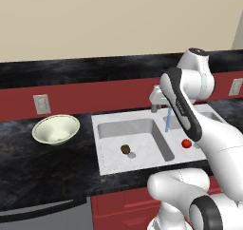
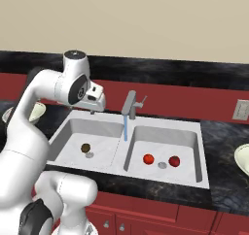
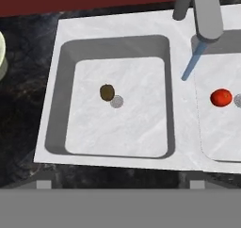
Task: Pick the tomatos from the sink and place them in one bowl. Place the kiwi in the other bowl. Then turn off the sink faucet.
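The white double sink has a brown kiwi beside the drain in its left basin. Two red tomatos lie in the right basin; one of them shows as a tomato. The grey faucet pours a thin blue stream onto the divider between the basins. My gripper hovers high over the left basin, open and empty, its tips wide apart. A cream-green bowl sits on the counter left of the sink.
A second pale bowl peeks in at the right edge on the black counter. Wall outlets sit on the red backsplash. My own arm crosses in front of the right basin in the left base view.
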Controlling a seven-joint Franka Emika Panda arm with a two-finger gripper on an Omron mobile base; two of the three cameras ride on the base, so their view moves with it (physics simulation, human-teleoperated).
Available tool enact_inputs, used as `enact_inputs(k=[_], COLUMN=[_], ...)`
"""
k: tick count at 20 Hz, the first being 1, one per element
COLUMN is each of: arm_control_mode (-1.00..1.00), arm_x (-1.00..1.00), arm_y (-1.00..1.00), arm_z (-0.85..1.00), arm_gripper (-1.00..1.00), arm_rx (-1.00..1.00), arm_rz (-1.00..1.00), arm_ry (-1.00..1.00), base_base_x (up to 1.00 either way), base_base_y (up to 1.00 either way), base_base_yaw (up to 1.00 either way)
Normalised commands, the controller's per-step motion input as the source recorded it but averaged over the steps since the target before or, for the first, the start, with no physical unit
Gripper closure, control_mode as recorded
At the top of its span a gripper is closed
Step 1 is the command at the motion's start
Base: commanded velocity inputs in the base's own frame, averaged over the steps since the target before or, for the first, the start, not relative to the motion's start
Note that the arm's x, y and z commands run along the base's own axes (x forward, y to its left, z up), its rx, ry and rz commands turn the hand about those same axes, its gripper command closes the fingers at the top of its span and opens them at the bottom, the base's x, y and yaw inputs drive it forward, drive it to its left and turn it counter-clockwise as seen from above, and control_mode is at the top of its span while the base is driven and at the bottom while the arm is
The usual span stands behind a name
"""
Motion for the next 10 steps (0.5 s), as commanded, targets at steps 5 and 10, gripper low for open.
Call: enact_inputs(k=[5, 10], arm_control_mode=[-1.00, -1.00], arm_x=[-0.08, 0.02], arm_y=[0.31, 0.30], arm_z=[-0.17, -0.31], arm_gripper=[-1.00, -1.00], arm_rx=[0.01, 0.00], arm_rz=[-0.02, -0.03], arm_ry=[0.03, 0.18], base_base_x=[0.00, 0.00], base_base_y=[0.00, 0.00], base_base_yaw=[0.00, 0.00])
